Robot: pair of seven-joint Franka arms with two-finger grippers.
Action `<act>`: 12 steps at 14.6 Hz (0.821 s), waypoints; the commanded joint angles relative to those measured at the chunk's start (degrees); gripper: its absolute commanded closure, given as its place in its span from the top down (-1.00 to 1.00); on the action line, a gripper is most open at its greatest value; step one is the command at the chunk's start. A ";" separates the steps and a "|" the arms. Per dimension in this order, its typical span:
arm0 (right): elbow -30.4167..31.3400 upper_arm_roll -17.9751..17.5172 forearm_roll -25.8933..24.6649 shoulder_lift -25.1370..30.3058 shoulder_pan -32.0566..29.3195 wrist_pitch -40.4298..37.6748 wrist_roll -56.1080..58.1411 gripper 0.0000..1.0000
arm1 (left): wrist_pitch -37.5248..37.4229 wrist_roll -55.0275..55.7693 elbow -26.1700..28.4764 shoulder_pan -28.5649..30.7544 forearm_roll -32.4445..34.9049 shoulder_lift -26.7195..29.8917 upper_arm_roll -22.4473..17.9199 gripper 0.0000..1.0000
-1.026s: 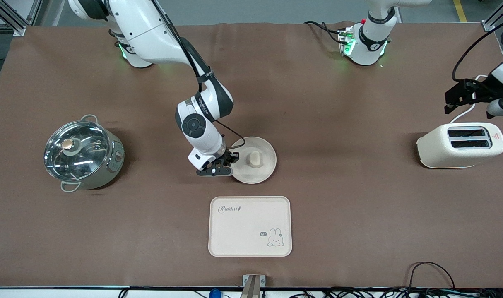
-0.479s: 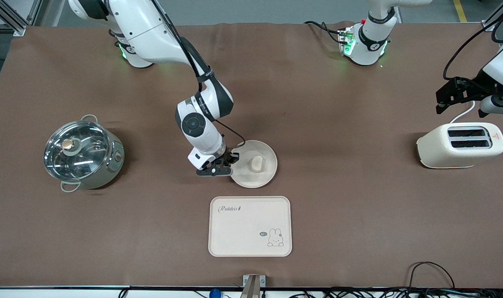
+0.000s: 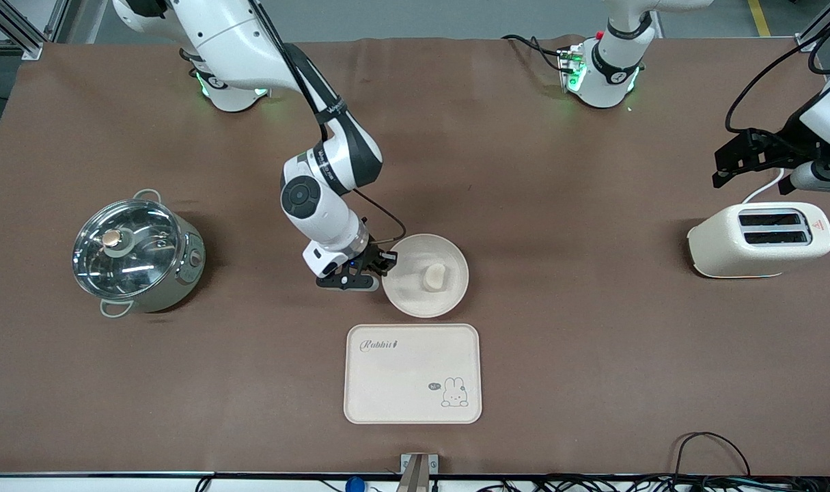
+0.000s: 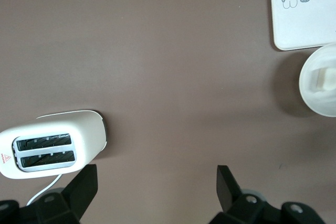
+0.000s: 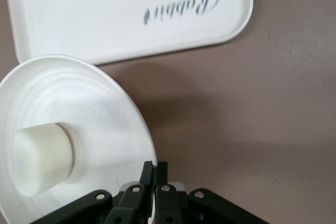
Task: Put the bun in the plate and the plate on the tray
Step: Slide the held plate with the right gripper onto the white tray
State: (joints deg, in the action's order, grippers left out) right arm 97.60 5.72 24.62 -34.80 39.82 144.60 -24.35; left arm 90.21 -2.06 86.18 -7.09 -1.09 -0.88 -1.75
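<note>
Front view: the right arm is bent down from its base to the table's middle, where the right gripper (image 3: 372, 268) is clamped on the rim of the plate (image 3: 425, 275) at the edge toward the right arm's end. The bun (image 3: 434, 276) is seen lying in the plate, and the tray (image 3: 412, 373) lies just nearer the camera, apart from the plate. A lidded pot (image 3: 136, 253) is set toward the right arm's end, a toaster (image 3: 760, 239) toward the left arm's. The left gripper (image 3: 732, 158) is held waiting above the table beside the toaster. Left wrist view: its jaws are spread wide over bare cloth. Right wrist view: the fingers (image 5: 148, 174) are pressed together, pinching the plate's rim.
</note>
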 commanded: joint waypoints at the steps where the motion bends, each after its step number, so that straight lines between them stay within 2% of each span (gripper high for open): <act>1: -5.19 -0.36 1.84 0.27 -3.15 -2.37 0.36 -0.99 | -1.26 0.48 -1.46 0.41 -0.67 -0.43 -0.01 1.00; 5: -15.30 -0.36 1.13 -6.23 -8.08 -7.56 1.32 -0.99 | -1.18 0.31 -1.46 0.68 -0.67 -0.52 -0.01 1.00; 8: -29.79 -0.36 1.05 -14.21 -11.51 -16.17 3.26 -0.99 | -1.26 -0.13 -1.46 0.68 -0.67 -0.61 -0.10 1.00; 12: -43.51 -0.44 1.05 -25.47 -12.92 -16.10 8.00 -0.99 | -1.26 -0.22 -1.46 0.76 -0.67 -0.61 -0.19 1.00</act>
State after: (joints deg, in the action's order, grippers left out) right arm 65.11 6.01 24.87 -52.17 27.96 129.49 -18.12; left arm 90.09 -2.06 86.08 -6.52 -1.09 -0.99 -1.82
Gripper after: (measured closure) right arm 0.960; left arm 0.000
